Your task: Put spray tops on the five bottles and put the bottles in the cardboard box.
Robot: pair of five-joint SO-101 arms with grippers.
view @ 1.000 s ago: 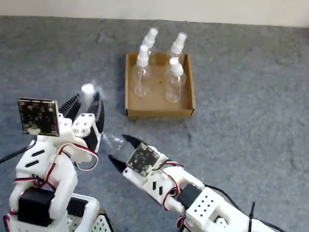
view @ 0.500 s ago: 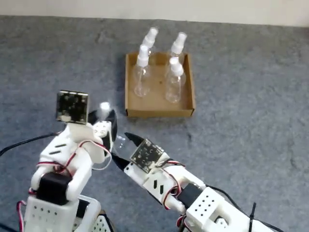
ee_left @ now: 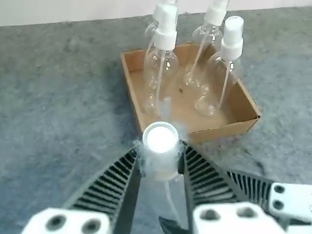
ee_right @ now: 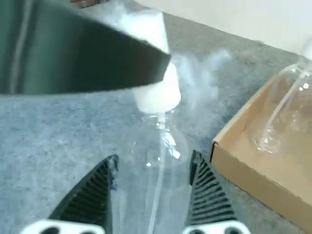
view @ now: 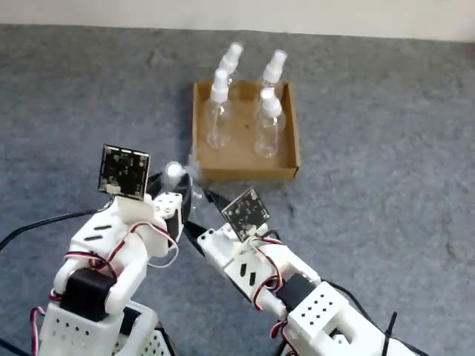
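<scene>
Over the last second the left claw (ee_left: 160, 155) has lowered the spray top (ee_left: 159, 139) from beside the cardboard box (view: 245, 173) to just off its near left corner. Meanwhile the right claw (ee_right: 152, 163) has swung the bottle (ee_right: 158, 141) up from a slant to stand under that top. The left claw is clenched on the white collar of the top from both sides. That grip keeps the top plumb over the neck and leaves the claw free to press or twist it. The right claw is clamped round the clear body lower down, which looks meant to brace the bottle against that push. The thin tube (ee_right: 156, 185) already runs down inside the glass and the collar sits on the neck. Whether it is fully seated cannot be told. The pair hold the work just outside the box and not over it, probably so a slip would not knock the four capped bottles (view: 220, 111) standing upright inside, two toward the far wall and two in front of them. The near part of the box floor is bare, so that is the likely place for this fifth one. The box rests on the grey carpet (view: 386, 148).
</scene>
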